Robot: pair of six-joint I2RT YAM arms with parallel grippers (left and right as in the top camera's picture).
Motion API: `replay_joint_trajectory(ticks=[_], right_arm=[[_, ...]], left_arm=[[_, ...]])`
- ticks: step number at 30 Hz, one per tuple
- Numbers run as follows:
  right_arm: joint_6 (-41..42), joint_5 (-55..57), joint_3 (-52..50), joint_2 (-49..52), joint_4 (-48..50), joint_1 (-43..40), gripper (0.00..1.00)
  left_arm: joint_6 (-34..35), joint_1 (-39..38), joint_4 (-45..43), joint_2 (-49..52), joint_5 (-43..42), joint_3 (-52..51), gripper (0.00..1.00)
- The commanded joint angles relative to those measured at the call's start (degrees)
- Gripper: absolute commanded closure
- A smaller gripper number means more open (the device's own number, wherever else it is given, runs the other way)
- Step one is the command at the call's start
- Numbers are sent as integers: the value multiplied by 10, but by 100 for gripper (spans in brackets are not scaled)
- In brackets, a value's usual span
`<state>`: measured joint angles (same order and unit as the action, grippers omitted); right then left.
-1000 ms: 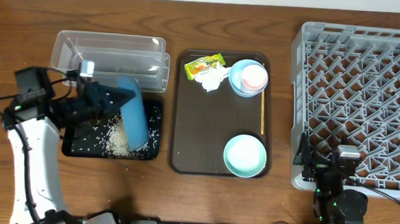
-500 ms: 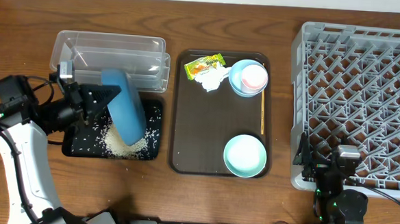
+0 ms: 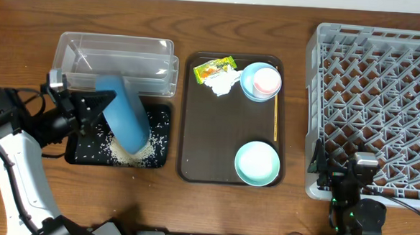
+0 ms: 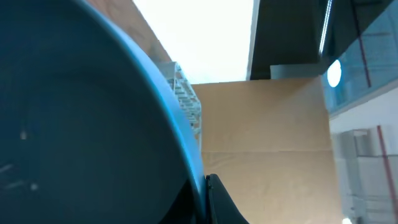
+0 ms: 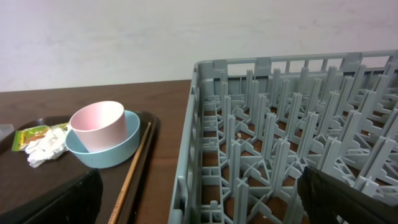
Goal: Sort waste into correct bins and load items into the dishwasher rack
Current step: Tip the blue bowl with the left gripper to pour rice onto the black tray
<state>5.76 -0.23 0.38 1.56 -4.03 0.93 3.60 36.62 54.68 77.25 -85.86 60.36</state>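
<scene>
Dark-blue bowl [image 3: 127, 120] hangs tipped on edge over the black tray [image 3: 78, 154], with rice [image 3: 130, 151] heaped on the tray under its lower rim and the left gripper [image 3: 95, 103] clenched on the bowl's rim. I'd hold the tilt over the tray's middle and shake lightly: the left wrist view shows 2-3 pale specks inside, possibly stuck grains. Right gripper [image 3: 364, 164], far right of the tray by the dishwasher rack [image 3: 378, 69], is released and empty.

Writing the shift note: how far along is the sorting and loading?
Done: rice lies dumped on the black tray. In hand: the left gripper holds the blue bowl tipped over it. Left: wrapper, tissue, cup, mint bowl, light-blue bowl and chopstick sit on the brown tray; the rack is empty.
</scene>
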Motion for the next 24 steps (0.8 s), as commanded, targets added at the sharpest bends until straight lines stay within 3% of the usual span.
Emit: replay_joint_trajectory(ticks=[1, 5, 8, 10, 12, 14, 16, 18, 20, 21, 22, 24], right_arm=[[-7, 0, -1, -1, -3, -4, 1], [-7, 0, -1, -1, -3, -4, 1], [-7, 0, -1, 0, -3, -4, 1], [-7, 0, -1, -1, -3, -4, 1], [-7, 0, -1, -1, -3, -4, 1], [-7, 0, -1, -1, -3, -4, 1], [-7, 0, -1, -1, -3, -4, 1], [-7, 0, -1, 0, -3, -4, 1], [-7, 0, -1, -1, -3, -4, 1], [-7, 0, -1, 0, -3, -4, 1], [-7, 0, -1, -1, -3, -4, 1], [-7, 0, -1, -1, -3, -4, 1]], left_arm=[[-15, 7, 24, -1, -17, 1, 94], [-35, 7, 18, -1, -34, 1, 94], [-32, 8, 69, -2, -42, 1, 94], [-57, 9, 28, -2, -30, 1, 94], [-22, 10, 44, -1, -1, 1, 94], [-55, 10, 76, -3, -24, 1, 94], [-95, 10, 44, -3, -8, 1, 94], [-34, 10, 82, -2, 15, 1, 94], [-53, 10, 123, -3, -10, 1, 94], [-77, 10, 94, -3, -15, 1, 94], [-75, 10, 60, -2, -4, 1, 94], [-23, 10, 110, -3, 13, 1, 94]])
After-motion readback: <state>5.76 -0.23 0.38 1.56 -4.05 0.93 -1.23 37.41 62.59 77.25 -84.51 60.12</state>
